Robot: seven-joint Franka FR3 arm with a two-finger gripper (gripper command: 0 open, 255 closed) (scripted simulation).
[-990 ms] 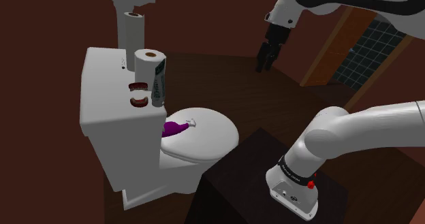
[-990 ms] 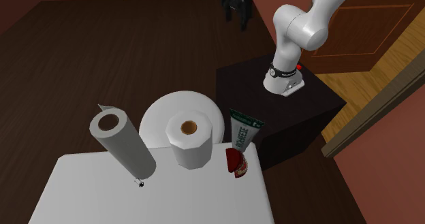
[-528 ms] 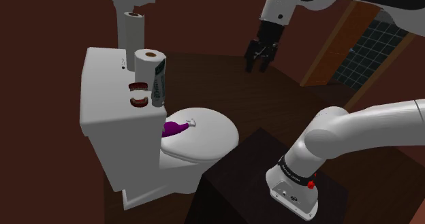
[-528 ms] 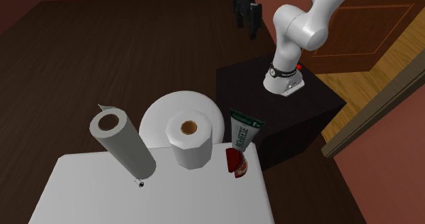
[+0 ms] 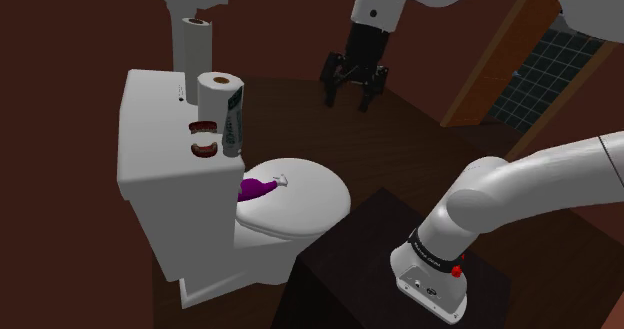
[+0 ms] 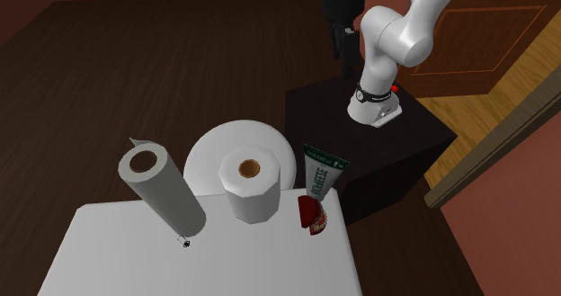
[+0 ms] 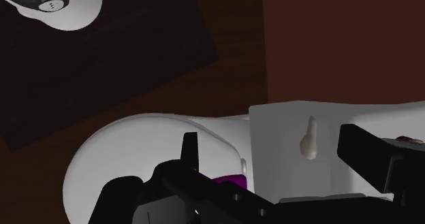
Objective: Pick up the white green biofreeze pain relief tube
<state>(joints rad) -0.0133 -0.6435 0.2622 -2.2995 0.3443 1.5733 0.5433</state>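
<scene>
Since a second earlier, the all-black two-finger gripper (image 5: 350, 95) is swung toward the shoulder view's left, and its jaws are spread apart with nothing between them. The upright white and green flat-topped tube (image 5: 235, 123) is set at the front edge of the white toilet tank lid (image 5: 150, 92), just beside a white paper roll (image 5: 219, 89). It is judged light, soft, slick and easily toppled, so a gentle hold across its flat faces at mid-height is advised.
</scene>
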